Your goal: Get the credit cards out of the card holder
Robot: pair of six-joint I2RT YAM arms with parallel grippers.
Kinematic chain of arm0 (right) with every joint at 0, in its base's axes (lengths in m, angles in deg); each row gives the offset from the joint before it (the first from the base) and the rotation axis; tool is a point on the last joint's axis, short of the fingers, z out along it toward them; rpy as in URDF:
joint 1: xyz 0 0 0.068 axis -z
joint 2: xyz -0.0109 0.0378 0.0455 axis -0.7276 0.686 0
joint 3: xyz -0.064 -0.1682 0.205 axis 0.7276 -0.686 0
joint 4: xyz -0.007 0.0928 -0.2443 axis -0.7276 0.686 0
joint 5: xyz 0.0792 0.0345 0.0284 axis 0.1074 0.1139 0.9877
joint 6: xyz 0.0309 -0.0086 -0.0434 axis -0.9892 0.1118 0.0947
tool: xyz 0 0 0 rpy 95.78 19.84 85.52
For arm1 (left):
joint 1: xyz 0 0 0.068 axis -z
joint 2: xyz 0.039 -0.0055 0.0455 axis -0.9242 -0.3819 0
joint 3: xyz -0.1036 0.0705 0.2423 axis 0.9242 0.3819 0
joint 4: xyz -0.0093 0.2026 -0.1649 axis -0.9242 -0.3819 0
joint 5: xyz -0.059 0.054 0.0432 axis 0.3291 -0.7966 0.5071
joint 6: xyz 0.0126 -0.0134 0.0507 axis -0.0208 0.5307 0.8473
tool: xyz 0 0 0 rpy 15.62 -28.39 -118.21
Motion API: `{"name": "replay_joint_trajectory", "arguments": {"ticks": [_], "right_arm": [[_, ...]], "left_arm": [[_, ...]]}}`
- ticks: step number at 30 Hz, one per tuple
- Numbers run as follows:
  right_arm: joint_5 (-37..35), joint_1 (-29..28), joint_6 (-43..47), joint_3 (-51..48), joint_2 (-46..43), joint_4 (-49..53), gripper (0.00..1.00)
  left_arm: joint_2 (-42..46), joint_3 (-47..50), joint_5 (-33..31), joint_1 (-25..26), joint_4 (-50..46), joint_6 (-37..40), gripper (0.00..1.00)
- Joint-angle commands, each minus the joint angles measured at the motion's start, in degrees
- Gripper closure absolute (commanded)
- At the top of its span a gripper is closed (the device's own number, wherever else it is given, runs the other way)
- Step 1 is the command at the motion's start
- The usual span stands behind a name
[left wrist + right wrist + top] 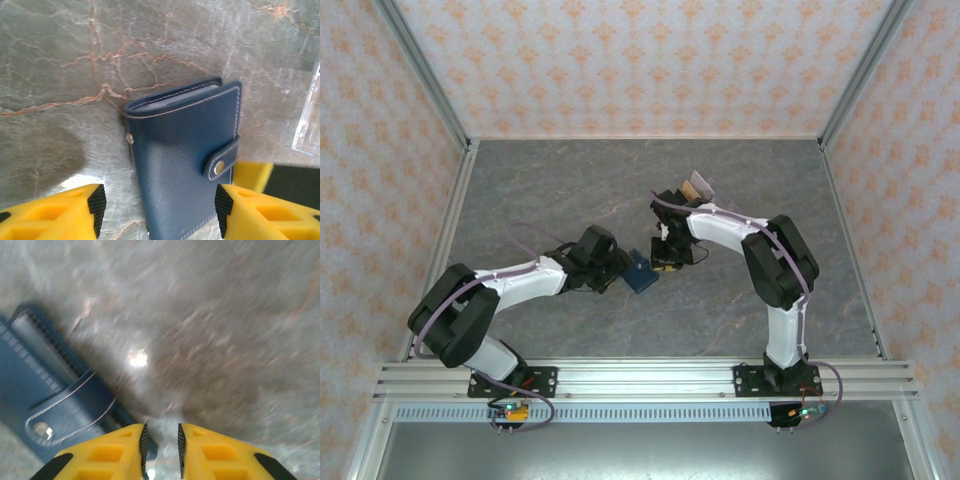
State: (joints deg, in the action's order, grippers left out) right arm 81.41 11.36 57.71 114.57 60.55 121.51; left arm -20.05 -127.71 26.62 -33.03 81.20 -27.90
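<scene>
My left gripper [160,212] is open, its yellow fingers spread wide on both sides of the dark blue stitched leather card holder [185,160]. The holder lies shut on the grey marble-look table [65,55], its snap tab done up. My right gripper [161,447] is partly open, with a small gap, beside the holder's corner; that view is blurry. The left wrist view adds a see-through plastic card [308,112] nearby. From above, small brown and pale cards [697,184] lie farther back.

Around me stand pale walls [620,60] patterned in orange, framed by aluminium rails [640,378]; my table [570,190] is grey marbled stone.
</scene>
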Motion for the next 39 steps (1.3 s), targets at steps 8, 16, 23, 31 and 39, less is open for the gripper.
{"name": "replay_joint_trajectory", "arguments": {"ticks": [8, 16, 23, 31, 39], "right_arm": [[4.2, 1.3, 2.4, -0.2, -4.6, -0.3, 0.67], [6.7, 0.7, 2.9, 0.4, -1.5, -0.9, 0.66], [5.7, 0.4, 2.7, 0.8, 1.7, -0.8, 0.73], [1.7, 0.5, 1.9, 0.7, 3.7, -0.7, 0.77], [1.1, 0.5, 0.9, 0.3, 3.2, -2.1, 0.77]], "left_arm": [[-2.4, -0.5, 0.0, 0.5, 1.3, 1.0, 0.47], [-4.7, -1.4, 1.6, 0.5, 2.9, 2.1, 0.5], [-6.2, -1.9, 3.3, 0.5, 4.5, 2.3, 0.53], [-6.6, -1.9, 4.1, 0.0, 5.9, 3.0, 0.58], [-5.0, -1.1, 5.5, -0.4, 9.8, 4.7, 0.68]]}}
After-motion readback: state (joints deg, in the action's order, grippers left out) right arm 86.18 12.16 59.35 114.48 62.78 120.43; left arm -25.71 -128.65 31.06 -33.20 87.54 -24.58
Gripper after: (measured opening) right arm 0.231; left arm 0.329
